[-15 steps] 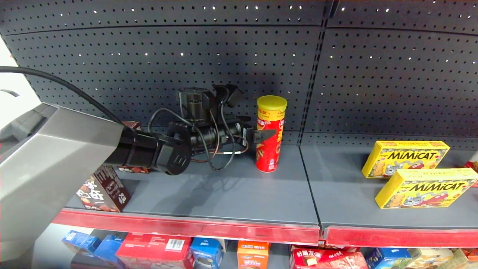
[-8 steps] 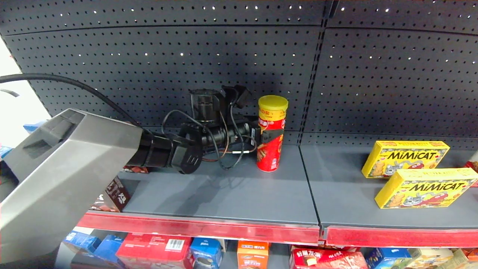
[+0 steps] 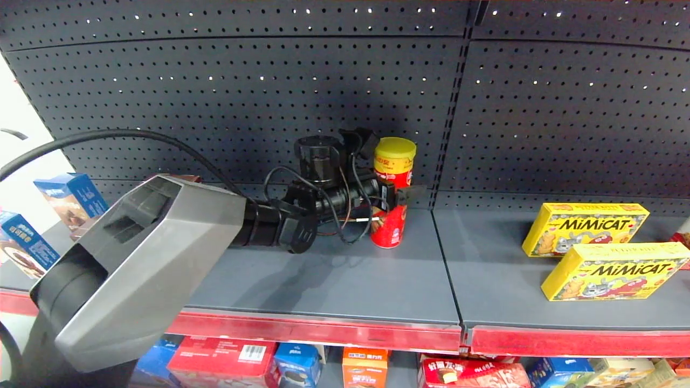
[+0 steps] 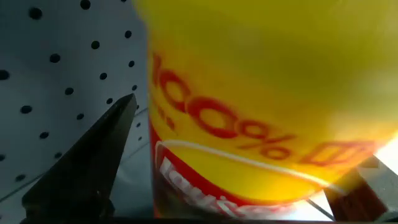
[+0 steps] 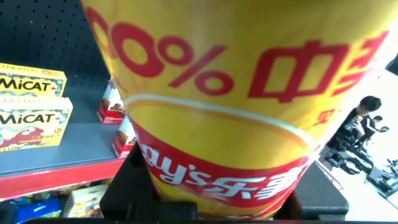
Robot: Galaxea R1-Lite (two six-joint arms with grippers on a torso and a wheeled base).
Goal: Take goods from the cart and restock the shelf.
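Seen upright at back of shelf (image 3: 350,280), chip can (image 3: 395,156) is straddled by L gripper (image 3: 405,186), jaws parted, a gap visible btwn one finger (image 4: 87,168) and can wall. A 2nd can (image 5: 217,93) is clamped in R gripper (image 5: 221,208), off the shelf front. Well beyond L gripper's tips, yellow boxes (image 3: 585,229) are laid.

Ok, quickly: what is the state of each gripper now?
Left gripper: open, around the shelf chips can.
Right gripper: shut on a second chips can.

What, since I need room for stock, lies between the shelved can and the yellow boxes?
Only bare shelf, from can to yellow boxes, in the head view.
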